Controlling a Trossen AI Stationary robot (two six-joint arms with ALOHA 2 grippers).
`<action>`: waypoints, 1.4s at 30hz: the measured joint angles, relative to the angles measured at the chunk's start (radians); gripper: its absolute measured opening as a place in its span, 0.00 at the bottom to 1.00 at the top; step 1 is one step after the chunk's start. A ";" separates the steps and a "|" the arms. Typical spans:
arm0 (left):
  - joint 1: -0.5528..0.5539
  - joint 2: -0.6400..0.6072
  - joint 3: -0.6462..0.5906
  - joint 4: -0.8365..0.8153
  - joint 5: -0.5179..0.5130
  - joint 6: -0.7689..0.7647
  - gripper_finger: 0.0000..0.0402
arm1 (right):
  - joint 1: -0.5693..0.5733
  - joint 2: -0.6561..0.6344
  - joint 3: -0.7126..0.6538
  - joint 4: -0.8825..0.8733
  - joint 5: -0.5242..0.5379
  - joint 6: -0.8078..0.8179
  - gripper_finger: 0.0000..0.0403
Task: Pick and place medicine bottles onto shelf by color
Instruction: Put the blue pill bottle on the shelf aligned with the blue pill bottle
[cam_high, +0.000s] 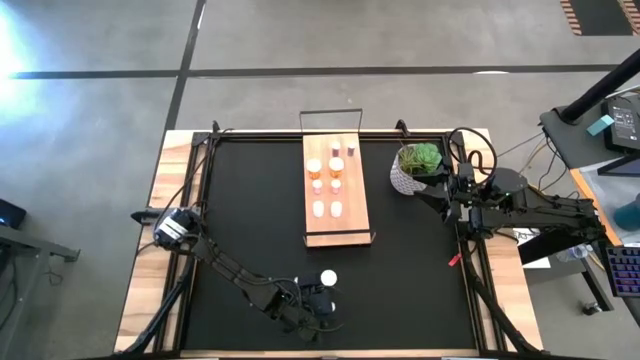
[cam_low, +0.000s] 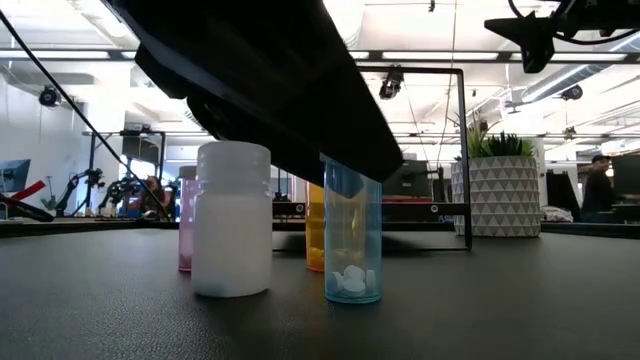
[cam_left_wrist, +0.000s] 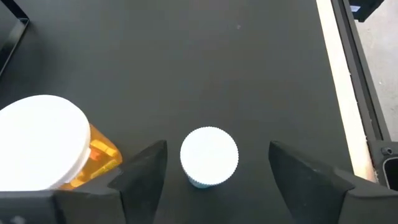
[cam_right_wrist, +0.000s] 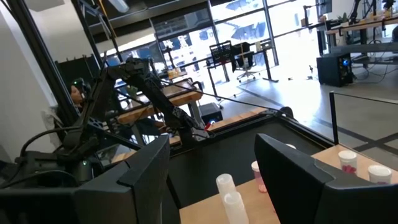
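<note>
— Left gripper (cam_left_wrist: 214, 180), what are you doing down there?

— My fingers are spread wide, holding nothing. I hang over a pale blue bottle (cam_left_wrist: 209, 156) with a round white cap. It sits right between my two fingers, so I think my next move is to go down and squeeze it.

— Why that one?

— It is one of the few not put away yet. An orange bottle (cam_left_wrist: 93, 155) stands just beside it, and from table height a white bottle (cam_low: 233, 220) and a pink bottle (cam_low: 186, 225) stand close too. They all wait near the front edge of the tabletop (cam_high: 250, 200).

— Where do they go?

— On the shelf (cam_high: 336, 228), the long wood board farther back in the middle. Other bottles (cam_high: 333, 170) already stand there in rows, so each color likely has its own spot.

— And your right gripper (cam_high: 418, 190)?

— It waits well apart, by the green plant (cam_high: 417, 166) in its white pot. Its fingers are apart and hold nothing.

— What is under everything?

— A black mat, flat and a bit dull, with a wood rim around it.

— And past that?

— Gray floor, then a big bright room with desks, chairs and tall windows.
</note>
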 joint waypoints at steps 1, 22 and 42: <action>0.001 0.000 0.000 -0.004 0.000 0.000 0.63 | 0.000 0.000 0.000 0.000 0.000 0.000 0.56; 0.005 -0.014 0.000 0.000 0.000 0.000 0.28 | 0.000 0.000 0.000 0.000 0.000 0.000 0.56; 0.019 -0.294 0.078 0.033 -0.106 0.120 0.27 | 0.000 0.000 0.000 -0.002 0.000 0.000 0.56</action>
